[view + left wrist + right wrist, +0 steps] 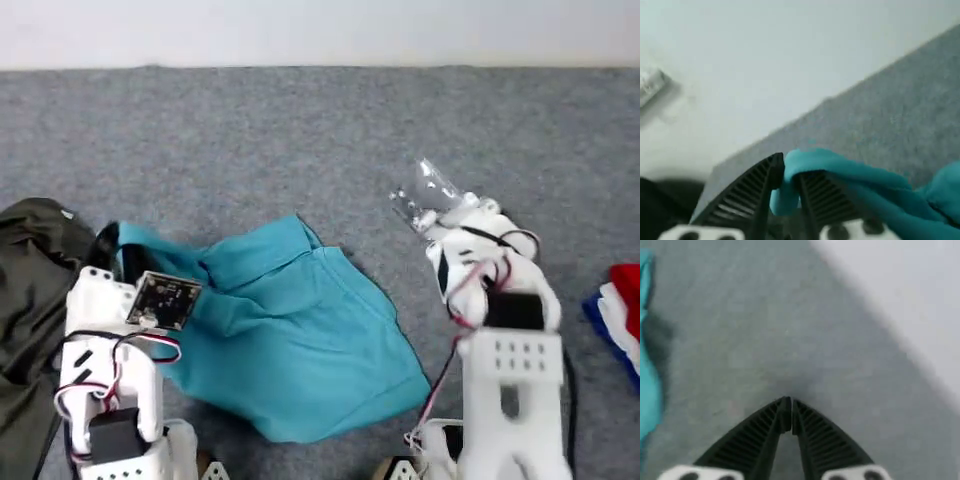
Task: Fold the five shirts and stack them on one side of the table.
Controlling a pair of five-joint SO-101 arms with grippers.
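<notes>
Two arms stand at the near edge of the counter point(250, 130). The left arm point(110, 390) is bent low at the near left, its wrist over the left end of the teal shirt point(300, 340). The left tool point(787, 172) is clenched on a fold of that shirt. In the left wrist view, teal cloth is bunched between the black ribbed fingers point(825, 195) and curls over one tip, then trails away from the tool.

The right arm point(505, 380) stands at the near right and stretches toward the far side, to the right of the teal shirt and apart from it. The right tool point(787, 407) is clenched with nothing in it. Its tips meet above bare grey counter, and the right wrist view shows the shirt's edge off to one side.

In the high view, the teal shirt lies rumpled and unfolded mid-counter, collar toward the far side. A dark olive shirt point(30, 290) is heaped at the left edge, just beside the left arm. A red, white and blue pile of cloth point(620, 320) sits at the right edge, well apart from the teal shirt.
</notes>
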